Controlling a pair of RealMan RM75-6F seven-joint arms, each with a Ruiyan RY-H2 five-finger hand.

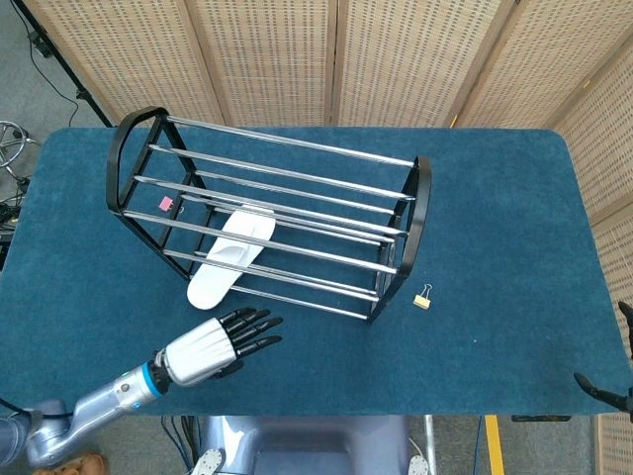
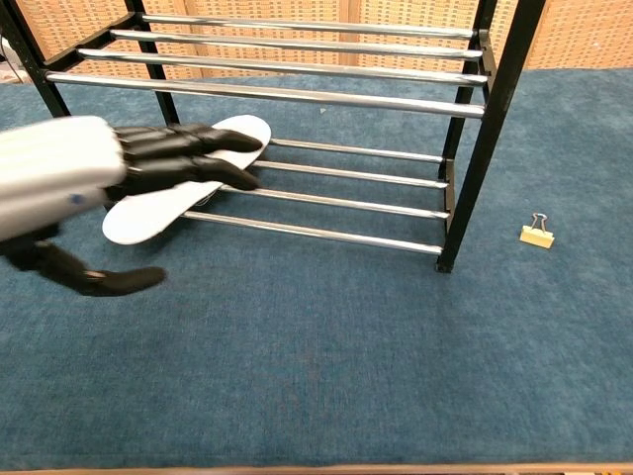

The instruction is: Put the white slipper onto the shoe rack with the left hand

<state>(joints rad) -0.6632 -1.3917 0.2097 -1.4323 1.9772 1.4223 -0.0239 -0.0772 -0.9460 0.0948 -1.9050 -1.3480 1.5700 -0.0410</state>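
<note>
The white slipper (image 1: 230,255) lies flat on the lowest bars of the black and chrome shoe rack (image 1: 267,223), its heel end sticking out over the front bar. The chest view shows the same slipper (image 2: 158,205) on the rack's (image 2: 336,203) bottom tier at the left. My left hand (image 1: 213,345) hovers over the blue table in front of the rack, apart from the slipper, fingers spread and holding nothing. Close to the chest camera, the left hand (image 2: 89,183) fills the left side and covers part of the slipper. My right hand is partly in sight at the right edge of the head view.
A small yellow binder clip (image 1: 422,297) lies on the blue table (image 1: 495,228) just right of the rack; the chest view shows the clip (image 2: 536,234) too. A small pink binder clip lies on the table at the rack's left end. Woven screens stand behind the table.
</note>
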